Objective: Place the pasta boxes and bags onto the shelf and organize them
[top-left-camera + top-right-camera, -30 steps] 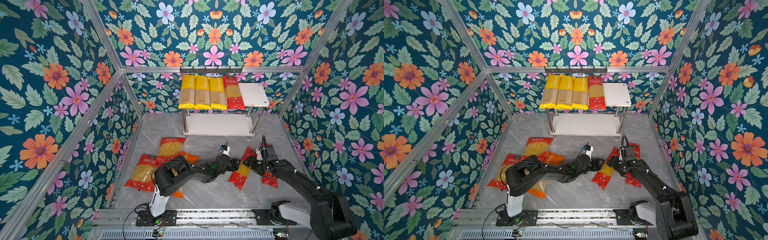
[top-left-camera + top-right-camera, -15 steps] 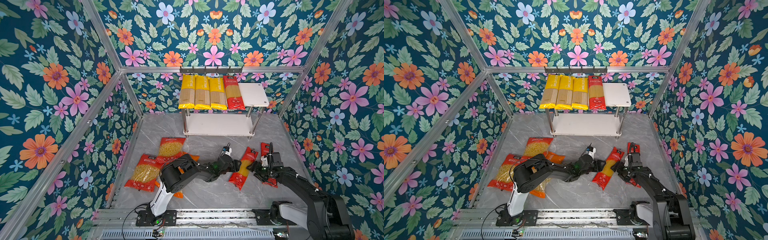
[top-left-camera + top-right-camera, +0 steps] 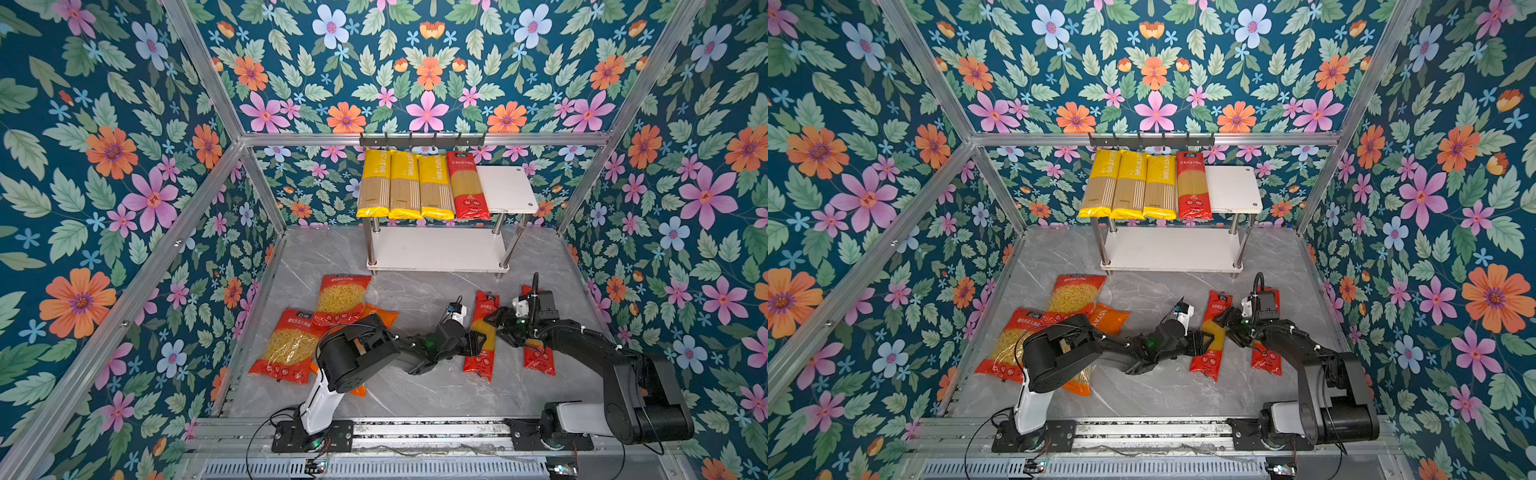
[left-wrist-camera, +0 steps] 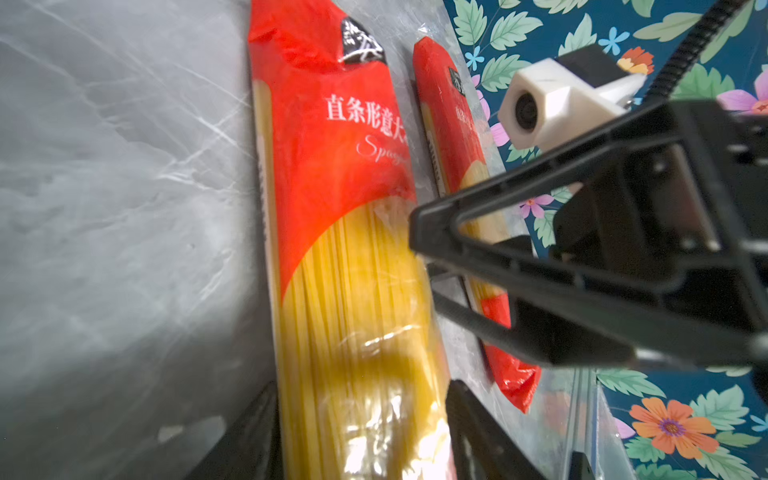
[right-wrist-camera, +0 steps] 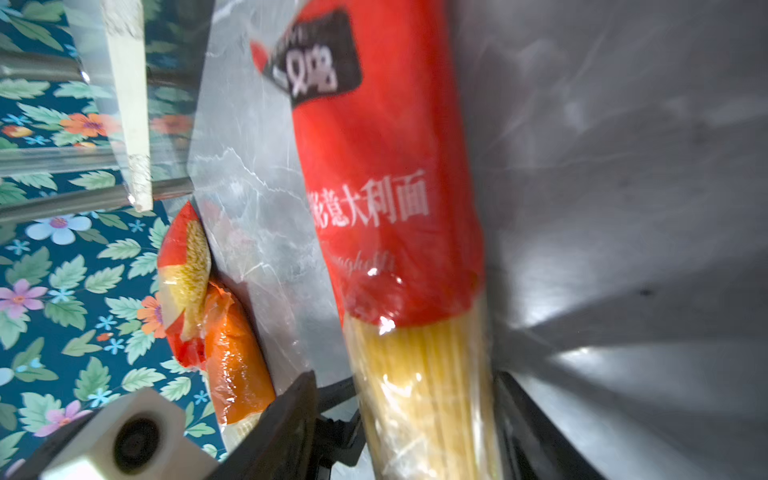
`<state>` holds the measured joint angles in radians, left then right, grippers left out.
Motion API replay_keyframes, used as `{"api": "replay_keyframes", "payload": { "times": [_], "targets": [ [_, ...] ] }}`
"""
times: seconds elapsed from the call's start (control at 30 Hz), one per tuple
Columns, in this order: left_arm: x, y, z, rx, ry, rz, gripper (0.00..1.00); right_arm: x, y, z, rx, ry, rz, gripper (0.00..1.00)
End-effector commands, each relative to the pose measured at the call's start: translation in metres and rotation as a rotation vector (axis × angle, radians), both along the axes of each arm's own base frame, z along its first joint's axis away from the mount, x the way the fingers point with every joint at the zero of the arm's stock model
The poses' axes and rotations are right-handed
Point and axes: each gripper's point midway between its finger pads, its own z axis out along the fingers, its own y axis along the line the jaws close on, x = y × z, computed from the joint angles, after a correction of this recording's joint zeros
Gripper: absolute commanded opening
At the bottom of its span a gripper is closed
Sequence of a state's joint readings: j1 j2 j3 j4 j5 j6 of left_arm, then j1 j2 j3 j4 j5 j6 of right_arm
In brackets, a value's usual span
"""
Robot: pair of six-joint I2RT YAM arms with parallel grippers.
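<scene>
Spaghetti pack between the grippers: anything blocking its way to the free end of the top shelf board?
Nothing visible. In a top view only bare table separates the spaghetti pack from the shelf, whose top board is free right of the shelved red pack. The other red pack on the table lies off to the right.

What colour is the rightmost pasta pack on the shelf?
Red pack, best seen in a top view.

The ground is a grey marble floor (image 3: 415,291). Walls with big flowers (image 3: 104,166) stand on the left, right and far sides, with shiny metal bars (image 3: 178,241) along their edges. A black hook rail (image 3: 422,139) hangs on the far bar.
</scene>
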<state>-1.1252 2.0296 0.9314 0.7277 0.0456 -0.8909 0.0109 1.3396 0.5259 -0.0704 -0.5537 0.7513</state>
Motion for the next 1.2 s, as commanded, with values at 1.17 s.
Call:
{"api": "replay_keyframes", "payload": {
  "times": [1.17],
  "targets": [
    [0.025, 0.039, 0.008, 0.055, -0.016, 0.062, 0.53, -0.013, 0.013, 0.021, -0.215, -0.060, 0.133, 0.44]
  ]
}}
